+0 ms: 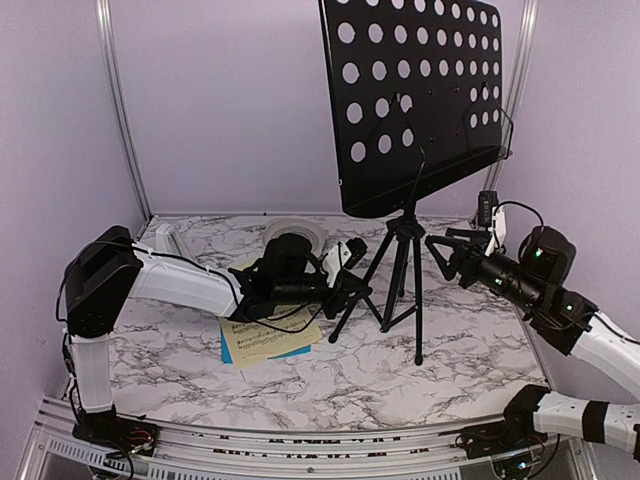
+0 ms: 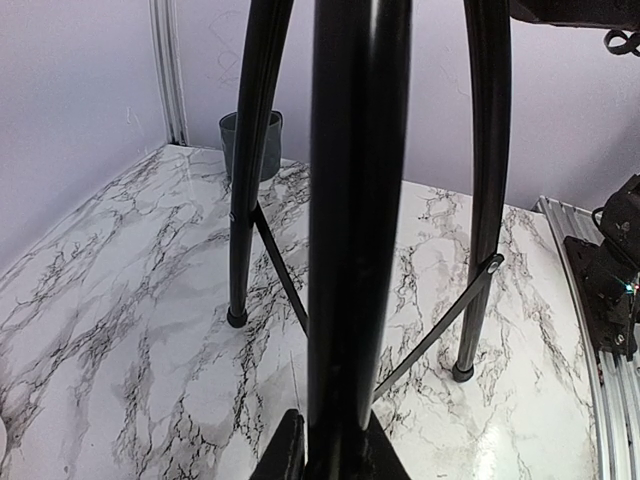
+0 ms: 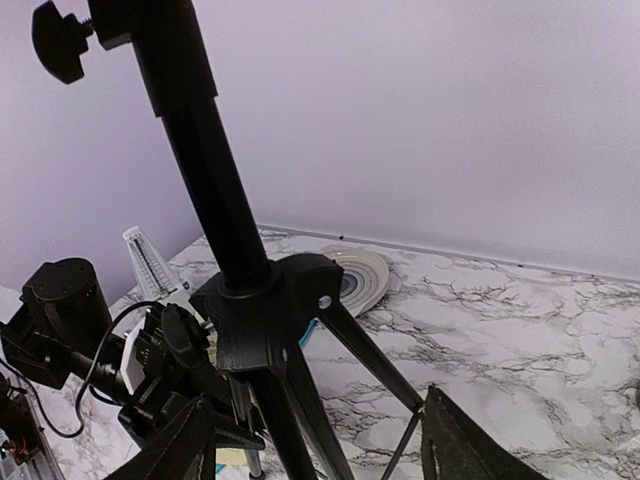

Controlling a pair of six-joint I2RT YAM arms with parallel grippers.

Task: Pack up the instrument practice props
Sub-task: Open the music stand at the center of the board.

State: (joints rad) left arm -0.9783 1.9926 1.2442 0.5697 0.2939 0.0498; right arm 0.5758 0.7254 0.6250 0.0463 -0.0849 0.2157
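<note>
My left tool (image 1: 348,287) is closed on one tripod leg of the music stand (image 1: 420,100). In its wrist view the fingers (image 2: 287,452) sit tight against either side of the black tube. The tool reaches in from the left, well above the bench (image 1: 450,370). The other two legs have their feet on the marble beyond it. Past them a dark mug (image 2: 250,145) sits by the wall, beside a corner post.

My right tool (image 1: 440,260) is spread wide. It hangs above the bench just right of the tripod and does not touch it. Its own camera looks straight at the stand's hub and post.

The stand is upright mid-bench, with its perforated desk tilted high over both arms. Under my left forearm lies a yellow page (image 1: 270,338), with a blue page (image 1: 226,352) peeking out beneath it. The white metronome (image 1: 165,240) stands at the back left, well apart from the stand. A white disc (image 1: 297,230) lies near the back wall.
</note>
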